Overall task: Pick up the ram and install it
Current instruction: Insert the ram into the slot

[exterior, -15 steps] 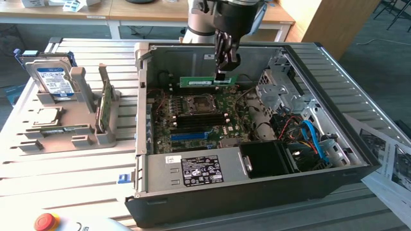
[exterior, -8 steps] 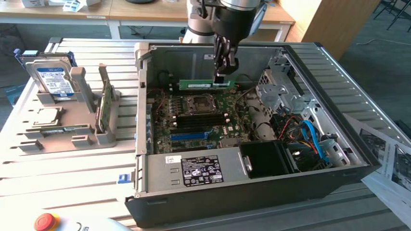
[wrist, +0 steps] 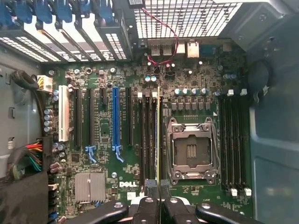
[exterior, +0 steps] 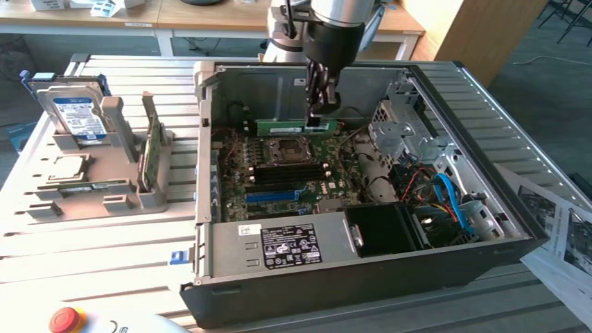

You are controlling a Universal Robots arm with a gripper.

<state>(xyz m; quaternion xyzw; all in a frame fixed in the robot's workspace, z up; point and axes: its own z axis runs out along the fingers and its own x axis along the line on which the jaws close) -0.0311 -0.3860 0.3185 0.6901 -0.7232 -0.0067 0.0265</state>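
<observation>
One ram (exterior: 292, 127) stick is pinched edgewise between the jaws, level inside the open computer case (exterior: 370, 284), at 12 o'clock from the CPU socket (exterior: 288, 147) in the exterior view; through the wrist camera it lines up over the black memory slots (wrist: 147, 140) just beside that socket, contact unclear

The work surface is a pale grey slatted table (exterior: 102, 236), its ribs running from the exterior view's left towards its right. Bright light lies on the slats at the left. Beyond its far edge stand wooden desks (exterior: 213, 17) on white legs (exterior: 165, 43), with white boxes (exterior: 51, 4) on the left one. A tall light-wood panel (exterior: 481, 35) rises at the far right, beside grey floor (exterior: 545, 69) and dark chair legs (exterior: 566, 14).
</observation>
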